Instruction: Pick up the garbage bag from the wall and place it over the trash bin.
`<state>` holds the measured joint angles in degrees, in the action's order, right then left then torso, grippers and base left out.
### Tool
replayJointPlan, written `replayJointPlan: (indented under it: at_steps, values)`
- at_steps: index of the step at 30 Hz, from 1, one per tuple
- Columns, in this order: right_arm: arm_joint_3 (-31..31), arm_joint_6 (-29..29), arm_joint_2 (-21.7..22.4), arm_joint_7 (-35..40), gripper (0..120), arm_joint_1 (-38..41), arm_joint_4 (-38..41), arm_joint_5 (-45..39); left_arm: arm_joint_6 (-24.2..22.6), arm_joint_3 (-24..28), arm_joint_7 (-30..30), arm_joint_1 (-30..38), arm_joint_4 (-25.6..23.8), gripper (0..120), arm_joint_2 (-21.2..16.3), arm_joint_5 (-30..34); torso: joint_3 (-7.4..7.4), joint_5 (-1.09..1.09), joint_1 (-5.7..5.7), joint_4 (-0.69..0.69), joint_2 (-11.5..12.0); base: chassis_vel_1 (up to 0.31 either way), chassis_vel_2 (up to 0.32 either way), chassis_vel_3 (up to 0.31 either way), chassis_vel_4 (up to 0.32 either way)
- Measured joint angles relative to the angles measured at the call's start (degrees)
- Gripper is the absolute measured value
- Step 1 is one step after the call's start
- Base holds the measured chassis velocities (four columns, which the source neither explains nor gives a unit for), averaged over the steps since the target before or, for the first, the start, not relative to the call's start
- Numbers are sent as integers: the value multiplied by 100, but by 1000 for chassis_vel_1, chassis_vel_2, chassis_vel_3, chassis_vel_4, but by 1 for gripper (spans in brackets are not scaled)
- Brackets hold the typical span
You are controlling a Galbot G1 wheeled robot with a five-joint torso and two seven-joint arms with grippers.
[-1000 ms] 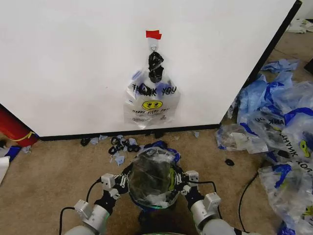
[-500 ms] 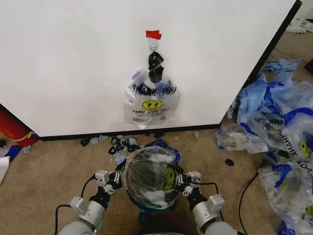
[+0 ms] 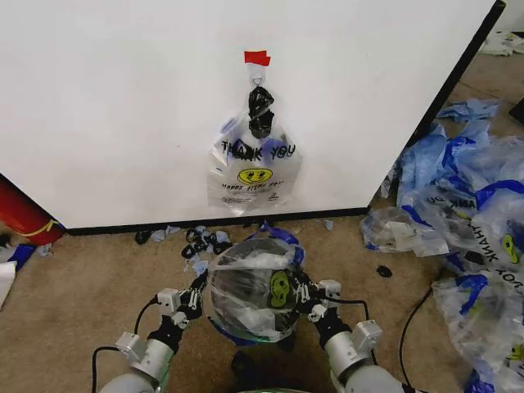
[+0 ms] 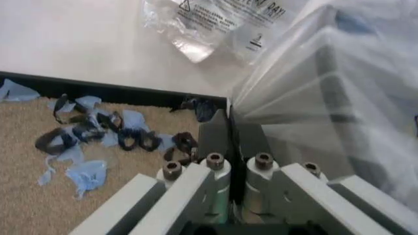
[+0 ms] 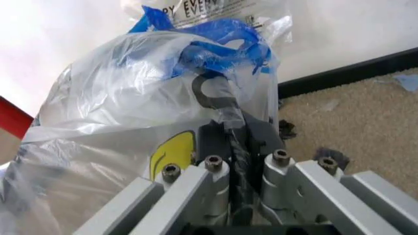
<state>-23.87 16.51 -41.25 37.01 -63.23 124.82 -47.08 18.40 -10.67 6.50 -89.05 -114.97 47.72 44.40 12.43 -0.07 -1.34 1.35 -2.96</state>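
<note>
trash bin point(image 3: 246, 307) mostly buried under the garbage bag point(image 3: 254, 278), mesh barely showing, bag pile point(image 3: 467, 221) chopped by the right edge, small floor scraps point(image 3: 201, 241) too tiny to tell

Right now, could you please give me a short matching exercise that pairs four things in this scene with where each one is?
Things:
1. red tape
2. trash bin
3. garbage bag
4. heap of spare bags

Places:
A. on the carpet to the robot's right
B. stretched over the bin, pinched by the left gripper and right gripper
C. stuck on the wall above the hook
D. between the two grippers, under plastic

Pairs: 1-C, 2-D, 3-B, 4-A
</note>
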Motion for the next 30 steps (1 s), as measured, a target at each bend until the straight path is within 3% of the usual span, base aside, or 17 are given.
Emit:
replayJointPlan:
  at_steps: [30]
  values:
    - [-45,8,-156,-49,1,93,-13,-200,106,357,-210,180,715,0,305,-172,0,1,0,0,0,0,0,0,0]
